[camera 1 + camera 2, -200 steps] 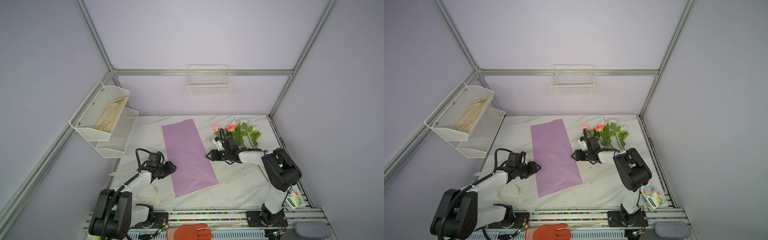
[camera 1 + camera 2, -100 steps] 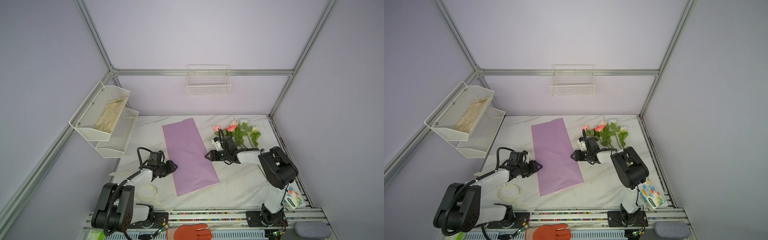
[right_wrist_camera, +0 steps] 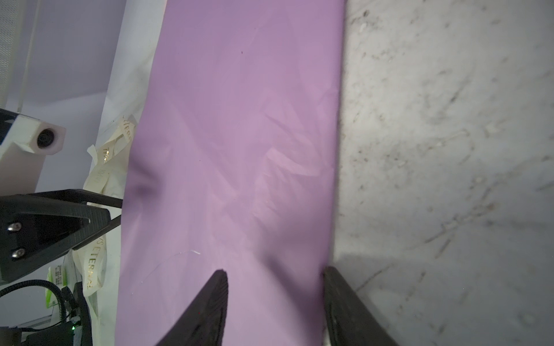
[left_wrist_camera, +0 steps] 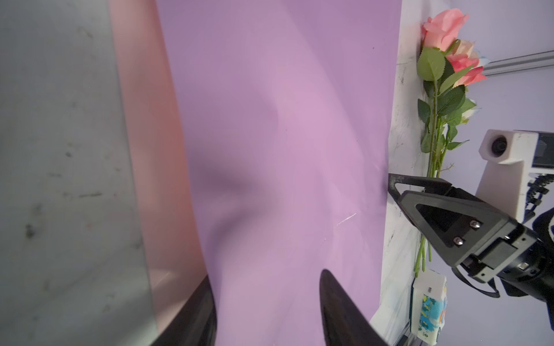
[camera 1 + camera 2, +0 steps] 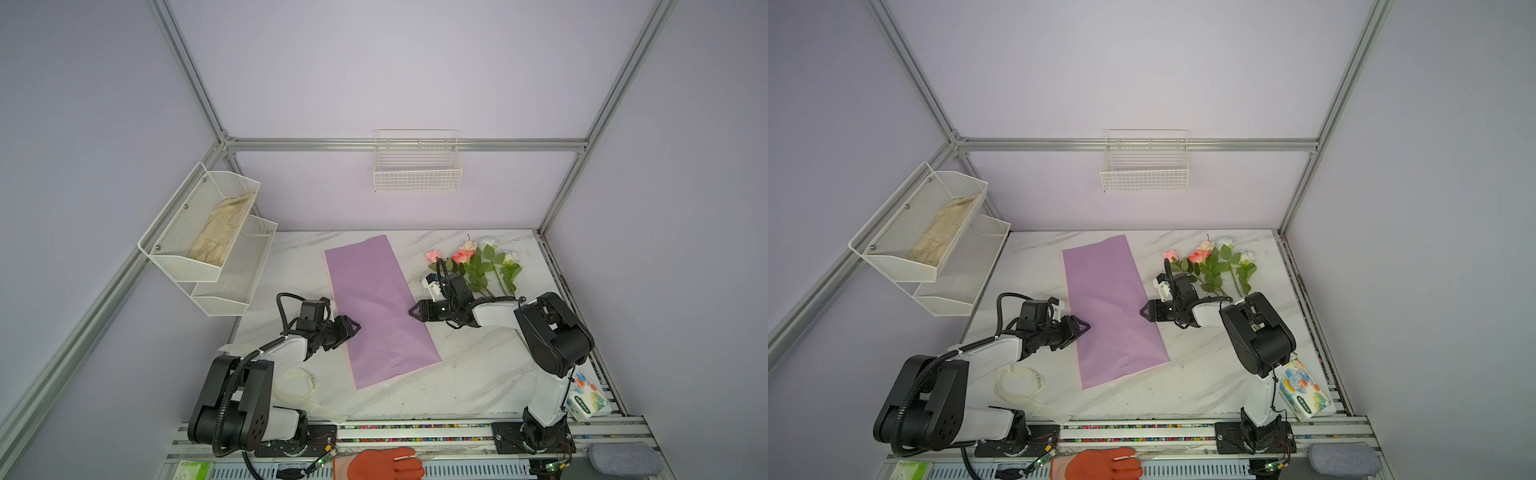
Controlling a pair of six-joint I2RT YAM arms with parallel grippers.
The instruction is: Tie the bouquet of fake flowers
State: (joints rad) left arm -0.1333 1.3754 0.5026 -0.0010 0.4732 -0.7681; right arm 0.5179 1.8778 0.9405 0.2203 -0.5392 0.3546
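Left gripper (image 5: 356, 326) and right gripper (image 5: 411, 311) stand half open, gripping nothing. I see each straddling one long edge of the lilac wrapping paper (image 5: 380, 316), which shows pink beneath. Bare marble table (image 5: 478, 374) lies nearer the rail. Unwrapped, the fake flowers (image 5: 478, 268) lie beside the right arm.

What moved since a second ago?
The left arm crept inward: the left gripper slid further over one long edge of the lilac paper, the right gripper stayed at the opposite edge. Jaws open, nothing held. Paper barely budged; fake flowers and ribbon stayed put.
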